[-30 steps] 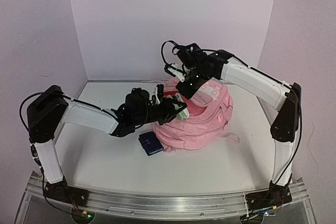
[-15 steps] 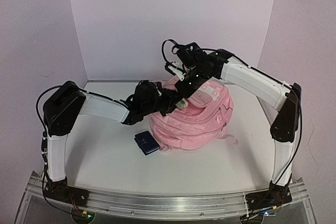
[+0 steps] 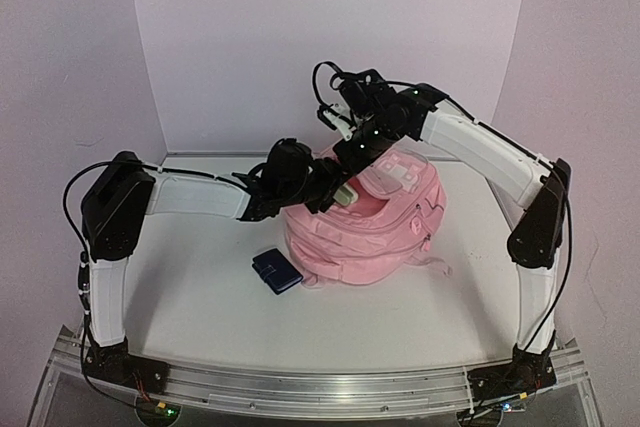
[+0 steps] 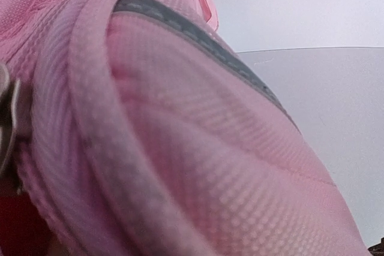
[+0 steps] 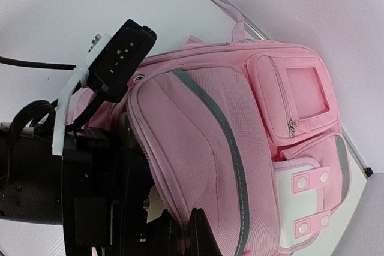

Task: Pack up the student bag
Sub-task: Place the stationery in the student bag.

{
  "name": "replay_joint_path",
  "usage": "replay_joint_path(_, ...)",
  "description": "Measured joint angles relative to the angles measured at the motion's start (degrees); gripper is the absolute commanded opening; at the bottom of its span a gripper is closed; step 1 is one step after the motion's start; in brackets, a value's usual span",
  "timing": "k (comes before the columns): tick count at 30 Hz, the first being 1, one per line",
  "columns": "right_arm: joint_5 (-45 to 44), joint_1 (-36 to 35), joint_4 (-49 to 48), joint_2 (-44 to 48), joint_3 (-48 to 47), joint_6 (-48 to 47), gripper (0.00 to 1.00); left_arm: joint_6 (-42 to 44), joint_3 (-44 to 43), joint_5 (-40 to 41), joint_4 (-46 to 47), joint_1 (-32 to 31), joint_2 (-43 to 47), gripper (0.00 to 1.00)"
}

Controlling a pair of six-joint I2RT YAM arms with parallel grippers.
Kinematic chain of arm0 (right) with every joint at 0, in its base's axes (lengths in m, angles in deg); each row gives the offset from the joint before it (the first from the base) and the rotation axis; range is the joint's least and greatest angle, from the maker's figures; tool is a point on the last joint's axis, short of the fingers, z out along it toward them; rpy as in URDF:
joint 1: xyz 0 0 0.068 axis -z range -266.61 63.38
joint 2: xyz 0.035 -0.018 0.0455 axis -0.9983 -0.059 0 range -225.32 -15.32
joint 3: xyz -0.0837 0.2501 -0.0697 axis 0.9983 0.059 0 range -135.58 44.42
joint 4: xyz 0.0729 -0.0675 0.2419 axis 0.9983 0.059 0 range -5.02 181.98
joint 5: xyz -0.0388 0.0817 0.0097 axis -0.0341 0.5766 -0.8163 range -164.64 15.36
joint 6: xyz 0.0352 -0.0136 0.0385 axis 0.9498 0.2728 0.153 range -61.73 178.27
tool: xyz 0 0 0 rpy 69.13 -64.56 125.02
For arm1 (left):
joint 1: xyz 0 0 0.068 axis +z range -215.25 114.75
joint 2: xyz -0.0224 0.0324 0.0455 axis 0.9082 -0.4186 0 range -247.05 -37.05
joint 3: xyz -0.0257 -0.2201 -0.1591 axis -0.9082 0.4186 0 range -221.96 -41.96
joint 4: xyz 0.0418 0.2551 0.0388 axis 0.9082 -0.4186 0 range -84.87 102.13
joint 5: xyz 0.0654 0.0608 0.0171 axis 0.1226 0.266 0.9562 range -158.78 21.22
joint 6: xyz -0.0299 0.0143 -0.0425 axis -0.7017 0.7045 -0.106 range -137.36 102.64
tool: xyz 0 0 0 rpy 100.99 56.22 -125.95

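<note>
The pink student bag [image 3: 385, 232] lies in the middle of the table, front pockets up. My right gripper [image 3: 352, 154] is shut on the edge of its top flap [image 5: 204, 148] and holds the flap lifted; the black fingers pinch the fabric at the bottom of the right wrist view [image 5: 191, 235]. My left gripper [image 3: 338, 190] reaches under the lifted flap, into the opening, with a small pale item [image 3: 346, 193] at its tip. The left wrist view shows only pink bag fabric [image 4: 198, 148] close up; its fingers are hidden.
A small dark blue wallet-like item [image 3: 277, 270] lies on the table just left of the bag's front edge. The bag's straps [image 3: 440, 265] trail to the right. White walls close the back and sides.
My left arm has swung forward, carrying the pale item from the bag's left side under the flap. My right gripper has raised the flap slightly.
</note>
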Motion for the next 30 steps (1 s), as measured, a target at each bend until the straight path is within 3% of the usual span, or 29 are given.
replay_joint_path(14, 1.99, 0.51, 0.06, -0.17, -0.14, 0.25, 0.0, -0.61, 3.82, -0.04, -5.29, -1.01, 4.9, 0.53)
replay_joint_path(15, 2.06, 0.51, 0.09, -0.17, -0.14, 0.25, 0.0, -0.68, 4.11, -0.05, -5.3, -1.03, 5.04, 0.5)
replay_joint_path(20, 2.31, 0.51, 0.24, -0.17, -0.15, 0.24, 0.0, -1.11, 5.92, -0.52, -4.68, -1.09, 5.7, 0.12)
replay_joint_path(23, 2.78, 0.53, 0.34, -0.17, -0.14, 0.39, 0.0, -0.86, 6.62, -1.67, -3.76, -1.07, 5.72, 0.01)
replay_joint_path(28, 4.19, 0.8, 0.36, -0.17, -0.14, 1.17, 0.0, 0.08, 4.81, -3.57, -3.23, -0.93, 4.9, 0.02)
replay_joint_path(29, 4.46, 0.86, 0.36, -0.17, -0.14, 1.34, 0.0, 0.3, 3.4, -3.97, -2.99, -0.79, 4.05, 0.08)
replay_joint_path(30, 4.78, 0.9, 0.36, -0.17, -0.14, 1.57, 0.0, 0.43, 1.63, -4.51, -2.64, -0.59, 2.89, 0.2)
